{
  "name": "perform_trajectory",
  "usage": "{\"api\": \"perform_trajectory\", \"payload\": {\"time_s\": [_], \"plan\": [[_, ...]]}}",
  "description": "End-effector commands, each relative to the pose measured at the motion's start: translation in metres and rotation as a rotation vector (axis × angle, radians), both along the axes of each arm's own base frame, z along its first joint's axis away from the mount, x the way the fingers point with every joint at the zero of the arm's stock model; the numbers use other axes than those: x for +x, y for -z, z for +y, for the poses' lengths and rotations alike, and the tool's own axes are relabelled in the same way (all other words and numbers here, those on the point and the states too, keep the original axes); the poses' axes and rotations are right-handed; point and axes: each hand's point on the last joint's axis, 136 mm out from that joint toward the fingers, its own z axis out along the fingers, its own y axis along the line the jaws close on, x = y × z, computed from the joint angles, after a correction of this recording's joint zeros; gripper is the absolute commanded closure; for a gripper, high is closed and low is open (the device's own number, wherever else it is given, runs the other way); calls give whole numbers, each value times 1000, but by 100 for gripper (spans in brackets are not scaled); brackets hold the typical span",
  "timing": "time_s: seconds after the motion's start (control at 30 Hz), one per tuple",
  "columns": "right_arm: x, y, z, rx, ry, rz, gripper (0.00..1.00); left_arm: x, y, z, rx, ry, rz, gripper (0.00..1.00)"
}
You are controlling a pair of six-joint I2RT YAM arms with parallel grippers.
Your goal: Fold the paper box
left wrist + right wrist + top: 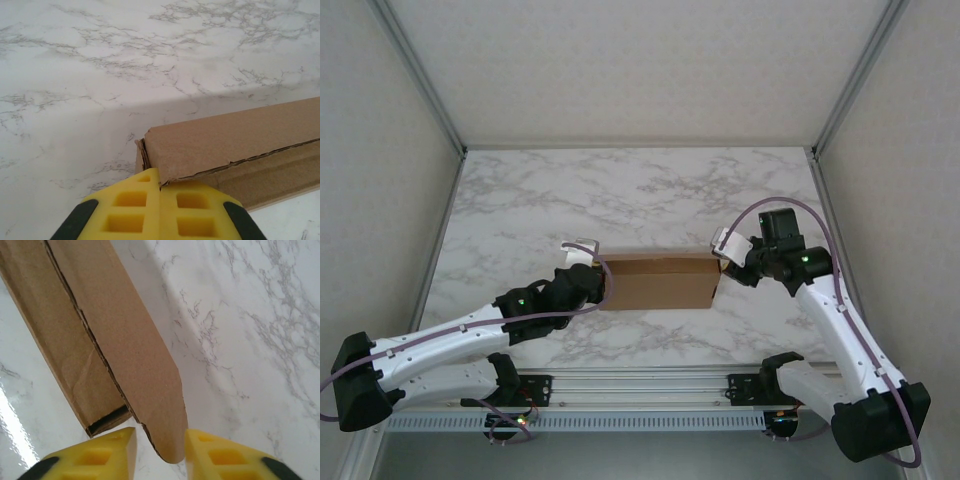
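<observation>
Closest to us, the rail [640,385] is running along the near edge of the desk [620,190], and from it the left arm [440,345] and the right arm [840,320] are reaching inward toward one another. The left gripper [160,195] is sitting at the top edge of the left end of the box [658,282]. Its jaws are pressed together, yellow pads touching, tips right against the near corner where the top panel [225,140] is turning down over the end. Whether a sliver of cardboard is caught in that seam, I cannot tell. It is looking more like a bracing push, stopping the box from sliding leftward.

Over at the other end, the right gripper [161,440] is straddling a rounded flap [145,365] that is poking out past the box. Its jaws are standing apart, one on either side, not yet clamped on it. That is looking like the set-up for pinching the flap and tucking it in.

The box itself is lying in the middle of the desk, long side across, already formed into a shallow closed shape. A dark slot [107,421] is gaping at its right end beside the flap. Beyond it, the marbled desk is stretching back to the pale far wall [640,70].
</observation>
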Motion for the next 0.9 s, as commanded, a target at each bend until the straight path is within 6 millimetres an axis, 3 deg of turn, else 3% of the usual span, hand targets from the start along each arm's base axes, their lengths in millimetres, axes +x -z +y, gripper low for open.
{"api": "perform_trajectory", "payload": {"time_s": [0.0, 0.07, 0.17, 0.4, 0.7, 0.87], "plan": [[1, -8, 6, 45, 0, 6, 81, 1, 0, 2, 7, 6, 0, 100], [1, -15, 9, 74, 13, 12, 93, 1, -1, 0, 4, 8, 1, 100], [-2, -22, 14, 123, 28, 32, 99, 2, -3, -2, 1, 12, 2, 100], [-13, -18, 19, 198, 76, 88, 100, 3, -4, -5, -4, 17, 4, 100], [-17, -26, 34, 375, 263, 233, 100, 5, 1, -9, 3, 21, 17, 100], [-7, -20, 28, 375, 436, 280, 100, 6, 1, -9, 12, 11, 13, 100]]}}
